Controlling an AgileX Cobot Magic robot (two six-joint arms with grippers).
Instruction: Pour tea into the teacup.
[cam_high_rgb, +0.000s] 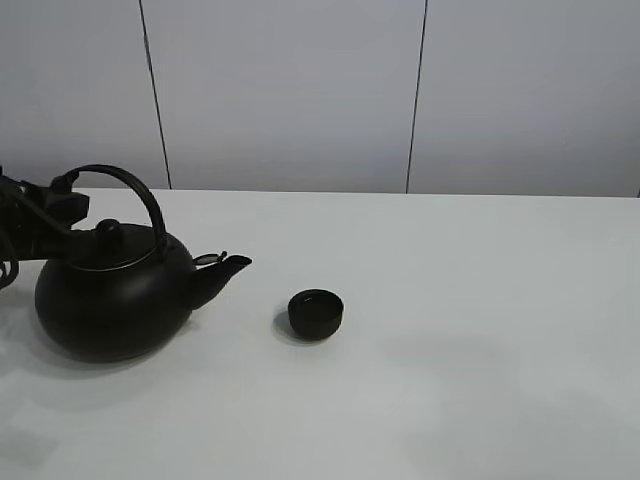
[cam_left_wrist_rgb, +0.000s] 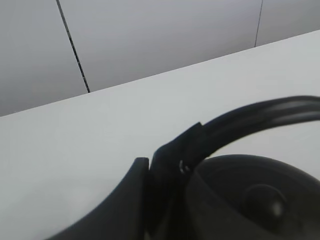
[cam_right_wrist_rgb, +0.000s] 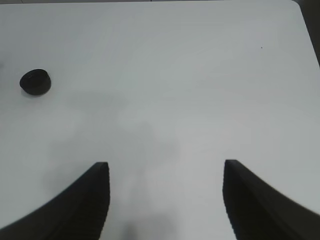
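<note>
I see the teacup (cam_high_rgb: 316, 313) upright on the table (cam_high_rgb: 480, 330), just beyond the kettle (cam_high_rgb: 115, 295) spout. My left gripper (cam_high_rgb: 62, 205) clamps the kettle's handle; my right gripper (cam_right_wrist_rgb: 165, 192) hangs wide open, empty, well apart.

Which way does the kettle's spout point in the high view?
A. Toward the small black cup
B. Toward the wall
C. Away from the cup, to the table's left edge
A: the kettle has its spout aimed right, toward the cup, which stands apart from it.
</note>
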